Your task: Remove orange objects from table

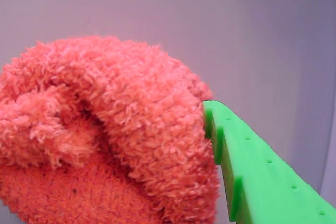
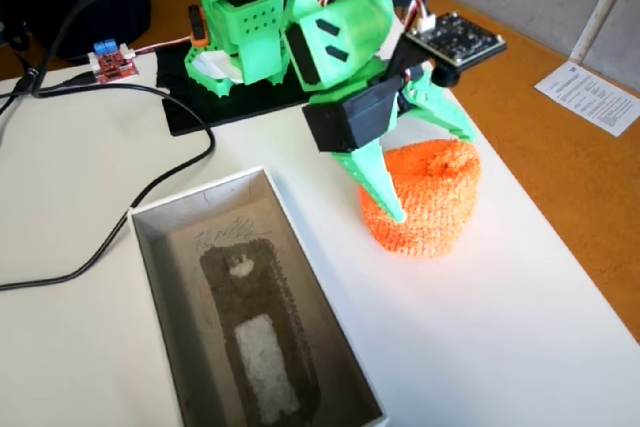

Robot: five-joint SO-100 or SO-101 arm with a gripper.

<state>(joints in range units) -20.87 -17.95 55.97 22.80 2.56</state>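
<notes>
The orange fuzzy knitted lump [image 2: 428, 202] sits on the white table [image 2: 500, 327] near its right edge in the fixed view. My green gripper [image 2: 432, 175] is lowered over it, jaws spread. One finger [image 2: 385, 192] stands against the lump's left side and the other [image 2: 450, 122] is at its far upper side. The lump rests on the table and does not look squeezed. In the wrist view the lump [image 1: 105, 129] fills the left half, with one green finger [image 1: 257, 177] touching its right side. The other finger is hidden there.
An open white cardboard box [image 2: 150, 247] with grey lining stands left of the lump. The black base plate [image 2: 230, 107], a small red circuit board [image 2: 112, 62] and black cables [image 2: 150, 187] lie at the back left. The table's edge and the orange-brown floor [image 2: 560, 167] are just right.
</notes>
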